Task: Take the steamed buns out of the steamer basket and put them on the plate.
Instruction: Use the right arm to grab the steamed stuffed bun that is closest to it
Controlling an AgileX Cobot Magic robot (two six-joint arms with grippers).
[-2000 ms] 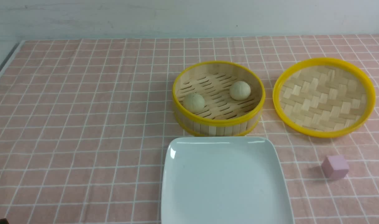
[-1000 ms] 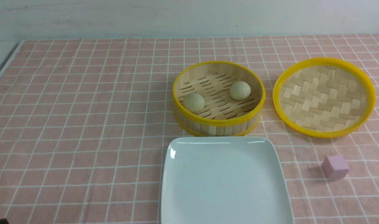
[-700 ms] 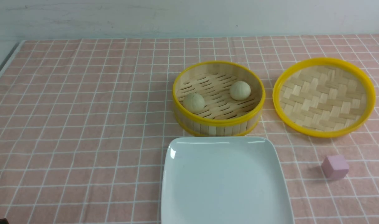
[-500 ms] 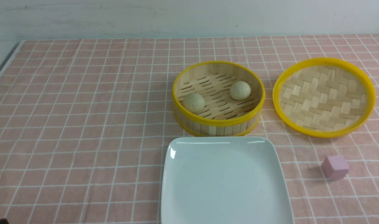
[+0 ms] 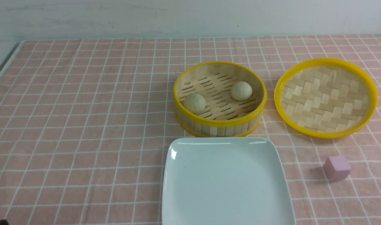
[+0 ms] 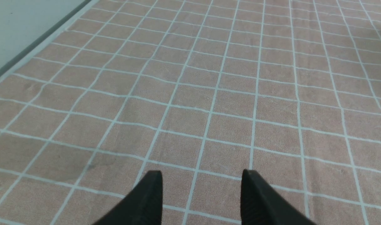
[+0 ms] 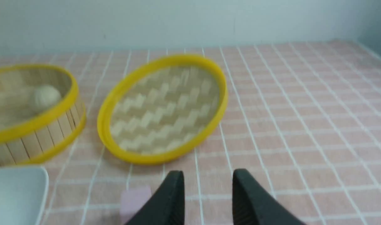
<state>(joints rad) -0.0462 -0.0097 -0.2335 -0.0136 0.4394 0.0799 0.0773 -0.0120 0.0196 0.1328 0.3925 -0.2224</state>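
Two pale steamed buns sit inside the steamer basket (image 5: 219,123): one bun (image 5: 195,102) near its left wall, the other bun (image 5: 241,90) toward the right. The white plate (image 5: 225,184) lies empty just in front of the basket. Neither arm shows in the front view. In the left wrist view my left gripper (image 6: 202,175) is open over bare checked cloth. In the right wrist view my right gripper (image 7: 208,175) is open with nothing between its fingers; the basket (image 7: 37,137) with one bun (image 7: 46,97) and a corner of the plate (image 7: 15,193) show there, all well away from it.
A shallow yellow-rimmed woven lid (image 5: 325,97) lies right of the basket. A small pink cube (image 5: 337,167) rests on the cloth right of the plate, and shows blurred beside my right gripper as the cube (image 7: 134,200). The table's left edge (image 5: 4,64) runs along a grey strip.
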